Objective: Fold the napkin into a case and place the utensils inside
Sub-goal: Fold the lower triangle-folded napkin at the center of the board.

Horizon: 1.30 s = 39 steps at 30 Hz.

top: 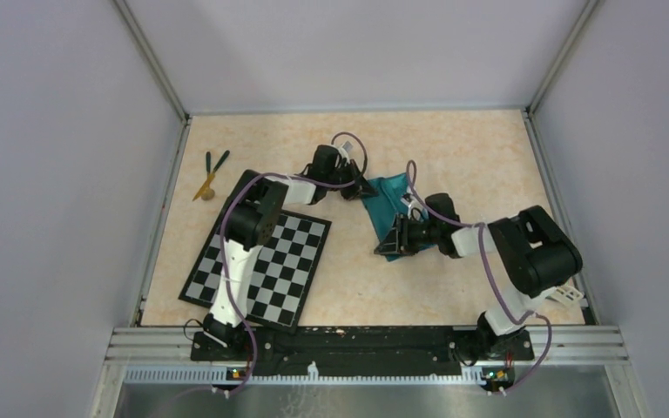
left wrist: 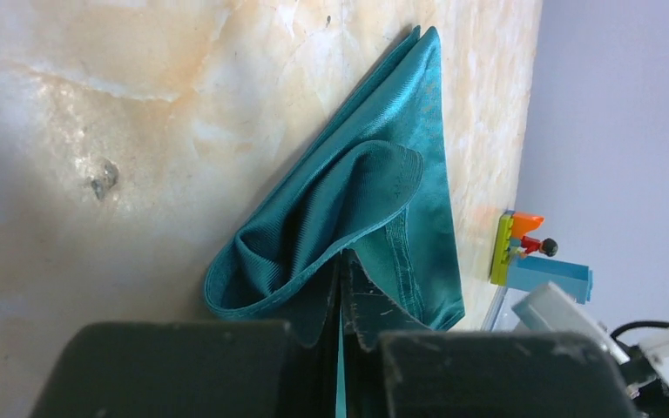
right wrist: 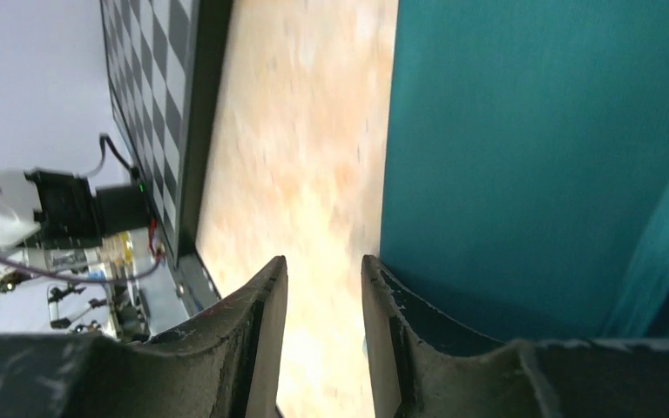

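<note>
Left hand (left wrist: 341, 300) tight on napkin (left wrist: 388, 196).

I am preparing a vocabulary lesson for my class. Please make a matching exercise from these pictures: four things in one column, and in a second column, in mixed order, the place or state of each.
Column A
1. napkin
2. utensils
3. checkerboard mat
4. toy blocks

Column B
a. lying flat beneath the left arm
b. next to the wall, in the left wrist view
c. near the far left corner of the table, with nothing touching them
d. pinched in the shut jaws of the left gripper

Pairs: 1-d, 2-c, 3-a, 4-b
</note>
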Motion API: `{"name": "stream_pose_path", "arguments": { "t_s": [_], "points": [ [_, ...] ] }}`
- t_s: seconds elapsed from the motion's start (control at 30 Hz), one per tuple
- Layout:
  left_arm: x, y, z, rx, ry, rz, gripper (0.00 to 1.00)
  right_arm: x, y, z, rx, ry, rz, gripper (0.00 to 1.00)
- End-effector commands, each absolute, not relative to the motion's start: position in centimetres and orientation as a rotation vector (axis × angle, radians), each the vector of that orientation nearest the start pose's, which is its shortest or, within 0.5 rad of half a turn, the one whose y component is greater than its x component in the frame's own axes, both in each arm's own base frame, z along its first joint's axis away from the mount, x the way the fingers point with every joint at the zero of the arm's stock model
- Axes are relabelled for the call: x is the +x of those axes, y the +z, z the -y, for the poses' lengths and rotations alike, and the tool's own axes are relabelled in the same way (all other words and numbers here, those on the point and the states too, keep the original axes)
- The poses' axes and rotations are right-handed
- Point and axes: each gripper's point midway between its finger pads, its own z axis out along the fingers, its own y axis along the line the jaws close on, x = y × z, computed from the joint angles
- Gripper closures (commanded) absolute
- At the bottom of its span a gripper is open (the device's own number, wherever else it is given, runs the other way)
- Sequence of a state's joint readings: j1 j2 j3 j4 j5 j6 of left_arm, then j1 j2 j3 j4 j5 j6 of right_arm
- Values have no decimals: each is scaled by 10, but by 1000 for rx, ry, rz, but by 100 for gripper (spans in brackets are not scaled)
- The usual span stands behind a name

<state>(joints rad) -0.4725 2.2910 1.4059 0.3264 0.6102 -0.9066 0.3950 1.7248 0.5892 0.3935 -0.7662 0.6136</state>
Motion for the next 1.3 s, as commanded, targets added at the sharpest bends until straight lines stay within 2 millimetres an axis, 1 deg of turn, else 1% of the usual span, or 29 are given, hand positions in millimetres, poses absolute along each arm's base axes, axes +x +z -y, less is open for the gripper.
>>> {"name": "stream_pose_path", "arguments": {
  "t_s": [0.0, 0.07, 0.1, 0.13, 0.17, 0.2, 0.23, 0.27, 0.3, 0.37, 0.4, 0.5, 0.57, 0.67, 0.73, 0.83, 0.97, 1.03, 1.07, 1.1, 1.13, 1.17, 1.2, 1.27],
  "points": [
    [439, 21, 358, -55, -1315, -2415, 92, 219, 35, -237, -144, 1334, -2467, 62],
    [438, 38, 365, 5, -1370, -2388, 79, 211, 44, -233, -143, 1330, -2467, 61],
    [436, 50, 368, 44, -1412, -2364, 70, 212, 52, -232, -146, 1331, -2450, 61],
    [435, 66, 371, 84, -1450, -2332, 63, 217, 60, -232, -144, 1328, -2428, 60],
    [432, 78, 375, 125, -1482, -2306, 59, 226, 71, -230, -140, 1322, -2395, 58],
    [431, 95, 377, 167, -1514, -2270, 56, 237, 83, -230, -142, 1320, -2358, 56],
    [430, 107, 379, 199, -1541, -2247, 54, 245, 88, -228, -136, 1313, -2344, 55],
    [429, 118, 380, 223, -1561, -2225, 54, 259, 98, -229, -145, 1306, -2319, 55],
    [429, 129, 381, 250, -1581, -2197, 54, 270, 101, -228, -140, 1297, -2316, 55],
    [431, 139, 382, 267, -1607, -2173, 56, 293, 103, -226, -103, 1296, -2312, 55],
    [433, 140, 381, 266, -1608, -2168, 59, 303, 103, -228, -91, 1311, -2298, 56],
    [439, 136, 381, 257, -1629, -2171, 76, 330, 104, -232, -44, 1340, -2271, 61],
    [442, 131, 383, 251, -1647, -2162, 82, 343, 98, -235, -14, 1357, -2268, 69],
    [447, 119, 385, 239, -1670, -2171, 86, 355, 89, -239, 8, 1379, -2283, 83],
    [450, 112, 386, 229, -1679, -2174, 88, 360, 84, -239, 28, 1376, -2287, 88],
    [453, 102, 388, 223, -1682, -2177, 91, 368, 72, -237, 57, 1335, -2307, 93],
    [455, 91, 387, 208, -1683, -2188, 93, 380, 63, -236, 95, 1305, -2305, 94],
    [455, 91, 384, 207, -1684, -2181, 92, 390, 60, -233, 127, 1265, -2295, 92],
    [454, 94, 383, 212, -1687, -2171, 90, 395, 58, -232, 142, 1244, -2293, 91],
    [453, 98, 382, 223, -1692, -2158, 83, 401, 57, -232, 154, 1230, -2288, 89],
    [451, 103, 381, 239, -1693, -2141, 71, 406, 55, -232, 165, 1220, -2286, 87],
    [450, 108, 380, 256, -1689, -2129, 63, 411, 54, -232, 171, 1211, -2280, 85],
    [449, 109, 378, 262, -1679, -2130, 60, 418, 54, -232, 181, 1196, -2275, 83],
    [447, 113, 374, 263, -1662, -2131, 57, 426, 51, -233, 195, 1186, -2277, 81]
  ]
}}
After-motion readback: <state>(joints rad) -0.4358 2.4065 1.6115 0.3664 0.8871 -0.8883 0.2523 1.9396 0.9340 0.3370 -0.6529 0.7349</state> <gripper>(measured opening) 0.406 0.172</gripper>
